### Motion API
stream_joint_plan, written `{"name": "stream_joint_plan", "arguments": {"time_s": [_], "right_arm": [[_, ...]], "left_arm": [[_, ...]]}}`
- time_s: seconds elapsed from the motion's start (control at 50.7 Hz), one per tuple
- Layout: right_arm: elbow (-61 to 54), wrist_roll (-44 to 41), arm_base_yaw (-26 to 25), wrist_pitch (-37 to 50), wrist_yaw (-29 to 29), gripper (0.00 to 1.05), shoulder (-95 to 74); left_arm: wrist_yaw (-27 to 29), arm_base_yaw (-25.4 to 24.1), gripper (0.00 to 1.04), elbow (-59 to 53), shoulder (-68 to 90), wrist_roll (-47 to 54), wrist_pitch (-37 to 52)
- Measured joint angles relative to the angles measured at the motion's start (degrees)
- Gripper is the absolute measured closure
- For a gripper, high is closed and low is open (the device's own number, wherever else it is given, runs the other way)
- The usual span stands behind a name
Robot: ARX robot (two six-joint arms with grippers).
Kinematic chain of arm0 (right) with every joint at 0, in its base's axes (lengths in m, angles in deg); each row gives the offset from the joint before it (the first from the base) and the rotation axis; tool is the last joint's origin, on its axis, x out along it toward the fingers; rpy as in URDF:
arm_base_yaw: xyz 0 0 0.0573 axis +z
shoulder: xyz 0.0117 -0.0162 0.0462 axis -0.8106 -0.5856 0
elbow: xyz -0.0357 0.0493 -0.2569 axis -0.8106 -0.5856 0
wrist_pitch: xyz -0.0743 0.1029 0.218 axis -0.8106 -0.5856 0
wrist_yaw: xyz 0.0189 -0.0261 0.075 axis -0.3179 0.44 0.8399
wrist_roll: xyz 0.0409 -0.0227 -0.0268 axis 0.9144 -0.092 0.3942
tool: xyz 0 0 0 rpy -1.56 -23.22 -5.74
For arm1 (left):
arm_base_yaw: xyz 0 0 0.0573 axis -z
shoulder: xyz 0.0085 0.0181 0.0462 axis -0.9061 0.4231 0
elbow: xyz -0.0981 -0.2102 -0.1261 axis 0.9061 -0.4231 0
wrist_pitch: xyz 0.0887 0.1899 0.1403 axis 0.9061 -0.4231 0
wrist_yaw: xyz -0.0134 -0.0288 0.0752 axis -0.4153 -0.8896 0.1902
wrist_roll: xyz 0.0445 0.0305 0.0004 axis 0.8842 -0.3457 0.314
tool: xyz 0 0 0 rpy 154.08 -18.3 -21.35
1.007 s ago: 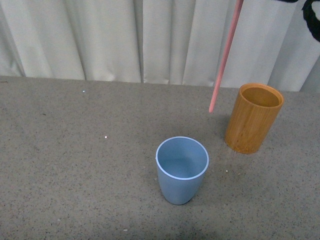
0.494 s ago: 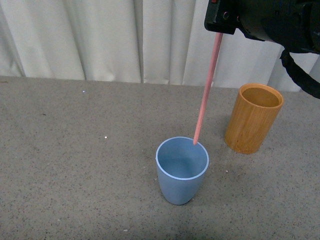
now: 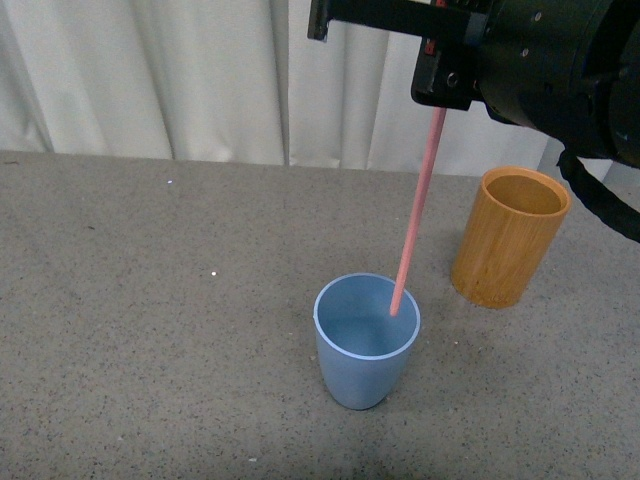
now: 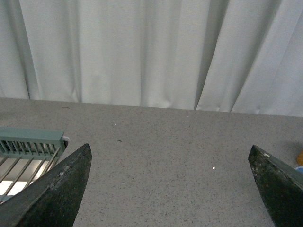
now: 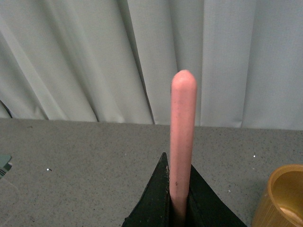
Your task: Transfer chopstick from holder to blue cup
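Light-blue plastic, the blue cup [image 3: 366, 340] is standing nearest on the grey worktop [image 3: 150, 330], directly below the right gripper [image 5: 179, 208]. The chopstick [image 3: 417, 212] is slanting down from the right fingers [image 5: 154, 201], its lower tip sitting inside the cup's rim. Those fingers are pinching the chopstick near its upper end. The holder [image 3: 508, 236] is standing farther back, apart from the cup. The left gripper [image 4: 170, 189] is holding its fingers [image 4: 57, 189] spread wide, gripping nothing. White curtains [image 3: 180, 80] are hanging behind.
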Motion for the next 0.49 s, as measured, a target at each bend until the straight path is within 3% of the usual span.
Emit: {"name": "stream_joint_plan", "arguments": {"time_s": [0.494], "right_arm": [[-0.48,0.35,0.39,1.49,-0.70,1.03,-3.02]], "left_arm": [[0.00,0.00,0.07,0.00,0.00,0.02,0.00]]}}
